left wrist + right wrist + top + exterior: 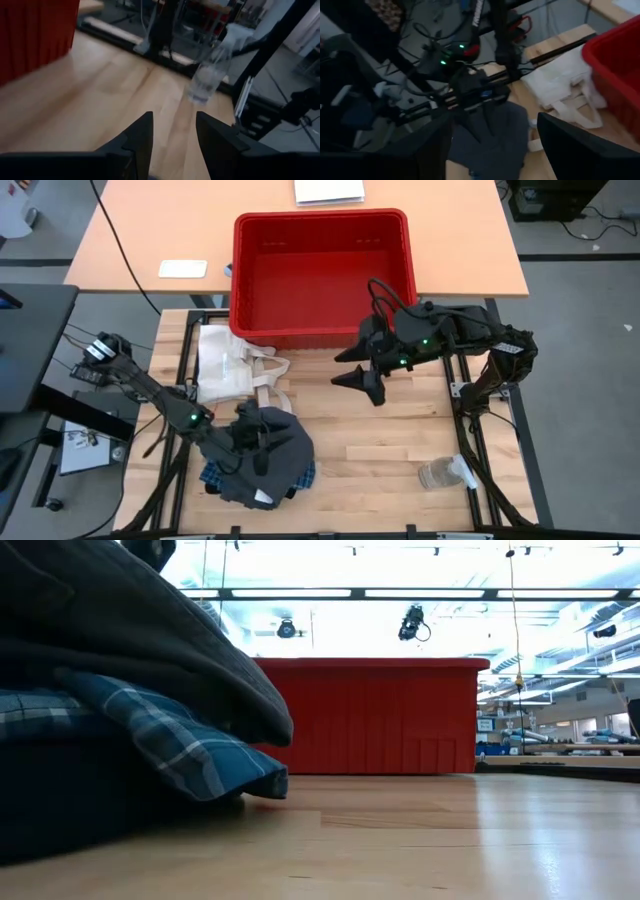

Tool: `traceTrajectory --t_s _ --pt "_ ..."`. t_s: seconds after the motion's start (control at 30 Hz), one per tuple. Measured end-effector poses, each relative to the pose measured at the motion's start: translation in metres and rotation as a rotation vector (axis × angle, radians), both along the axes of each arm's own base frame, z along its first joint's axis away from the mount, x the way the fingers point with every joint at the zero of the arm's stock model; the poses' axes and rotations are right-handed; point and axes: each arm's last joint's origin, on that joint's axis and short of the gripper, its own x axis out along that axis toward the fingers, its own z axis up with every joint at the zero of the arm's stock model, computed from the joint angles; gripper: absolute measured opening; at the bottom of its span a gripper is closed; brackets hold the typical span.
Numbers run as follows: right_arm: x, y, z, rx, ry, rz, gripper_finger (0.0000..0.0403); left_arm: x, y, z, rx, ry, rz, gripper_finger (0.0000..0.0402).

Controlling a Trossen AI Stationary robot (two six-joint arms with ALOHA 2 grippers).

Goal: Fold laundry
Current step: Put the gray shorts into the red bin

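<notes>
Folding looks barely started, I'd guess. The dark piece (pixel 275 442) sits heaped over the plaid shirt (pixel 215 475) at the table's (pixel 370 445) front left. The left gripper (pixel 247 442) hangs over the heap, fingers partly closed, most likely gripping the dark piece. The right gripper (pixel 362 383) waits by the bin (pixel 320 275), released.

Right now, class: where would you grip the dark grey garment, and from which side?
Probably by its loose edge, from the side facing the open table: the dark grey garment lies heaped over the plaid shirt, and that rim overhangs, while the left end effector sits above the heap.
</notes>
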Motion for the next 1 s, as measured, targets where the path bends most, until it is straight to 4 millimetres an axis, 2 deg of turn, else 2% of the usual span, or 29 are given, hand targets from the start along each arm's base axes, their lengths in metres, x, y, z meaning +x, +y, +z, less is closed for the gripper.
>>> traceTrajectory --t_s 0.3,0.47,0.6,0.73,0.87,1.0 --pt "0.000 -0.001 -0.001 -0.023 0.003 -0.060 0.0296 -0.003 0.008 0.048 0.070 0.033 0.001 0.0152" --pt "0.009 0.006 -0.015 -0.014 0.046 -0.053 0.0296 -0.009 0.007 0.064 0.099 0.089 -0.045 0.0152" --pt "0.024 0.013 -0.035 0.002 0.063 -0.057 0.0296 -0.011 0.005 0.061 0.096 0.161 -0.137 0.0152" --pt "0.037 0.020 -0.052 0.035 0.053 -0.060 0.0296 -0.015 0.003 0.057 0.005 0.239 -0.268 0.0152" --pt "0.046 0.024 -0.062 0.085 0.029 -0.066 0.0296 -0.028 0.002 0.060 -0.040 0.284 -0.371 0.0152" --pt "0.054 0.025 -0.070 0.126 -0.005 -0.086 0.0296 -0.051 0.009 0.067 -0.021 0.314 -0.405 0.0152"
